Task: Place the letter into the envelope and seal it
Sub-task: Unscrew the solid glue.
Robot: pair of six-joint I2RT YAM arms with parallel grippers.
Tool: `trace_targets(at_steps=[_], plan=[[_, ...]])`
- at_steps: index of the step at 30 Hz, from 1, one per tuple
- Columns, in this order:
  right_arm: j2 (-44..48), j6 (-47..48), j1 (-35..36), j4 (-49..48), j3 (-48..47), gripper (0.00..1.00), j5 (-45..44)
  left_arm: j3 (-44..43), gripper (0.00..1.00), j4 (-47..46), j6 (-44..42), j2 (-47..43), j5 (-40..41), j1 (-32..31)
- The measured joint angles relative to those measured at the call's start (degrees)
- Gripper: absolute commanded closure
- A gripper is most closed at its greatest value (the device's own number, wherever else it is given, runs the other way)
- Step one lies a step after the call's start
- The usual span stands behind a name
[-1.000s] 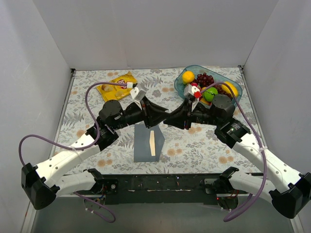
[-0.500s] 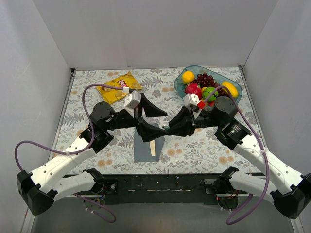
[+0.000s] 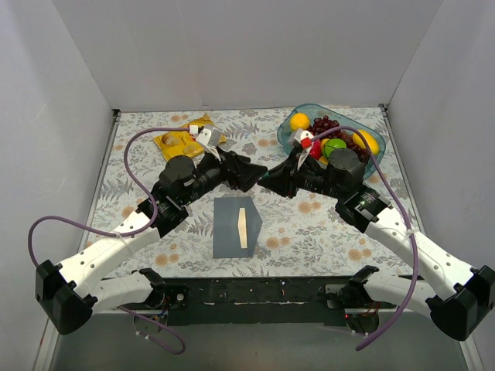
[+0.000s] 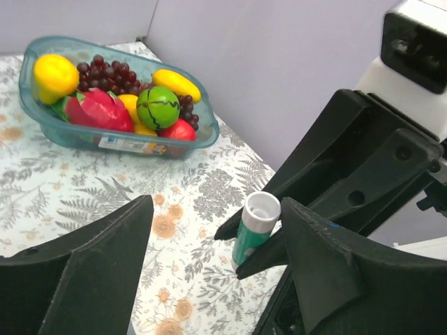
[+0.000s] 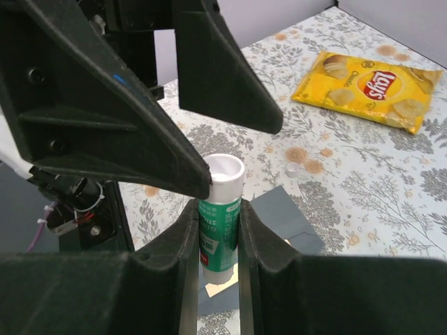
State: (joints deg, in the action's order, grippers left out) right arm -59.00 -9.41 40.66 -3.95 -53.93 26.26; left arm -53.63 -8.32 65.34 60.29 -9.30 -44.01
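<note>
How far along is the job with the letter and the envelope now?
Done, it seems: the letter sits in the envelope, with only a cream strip showing. In hand: the right gripper holds a glue stick that looks uncapped, and the open left gripper is at its top. Left: glue the flap, which lies open, then fold it shut.

Slate-blue envelope (image 3: 227,232), cream letter (image 3: 243,229), floral tablecloth (image 3: 309,232), green glue stick (image 5: 218,229)
</note>
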Motion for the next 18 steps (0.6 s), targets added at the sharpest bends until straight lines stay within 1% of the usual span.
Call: trace_targets(at_steps=[5, 8, 10, 13, 16, 18], plan=[[-0.07, -1.18, 0.0, 0.42, -0.15, 0.99, -2.82, 0.0, 0.32, 0.92, 1.18, 0.94, 1.77, 0.02], [-0.22, -1.6, 0.0, 0.39, -0.26, 0.99, -3.15, 0.0, 0.36, 0.44, 1.44, 0.94, 1.77, 0.02], [-0.37, -2.08, 0.0, 0.33, -0.28, 0.99, -3.21, 0.0, 0.44, 0.11, 1.62, 0.94, 1.73, 0.02], [-0.42, -2.64, 0.0, 0.31, -0.28, 0.99, -3.28, 0.0, 0.52, -0.44, 1.9, 0.98, 1.31, 0.02], [-0.42, -2.89, 0.0, -0.07, -0.28, 0.99, -3.39, 0.0, 0.52, -1.27, 2.1, 1.16, 0.09, 0.02], [-0.42, -3.1, 0.0, -0.42, -0.28, 0.99, -3.39, 0.02, 0.5, -1.73, 2.27, 1.44, -0.85, 0.02]])
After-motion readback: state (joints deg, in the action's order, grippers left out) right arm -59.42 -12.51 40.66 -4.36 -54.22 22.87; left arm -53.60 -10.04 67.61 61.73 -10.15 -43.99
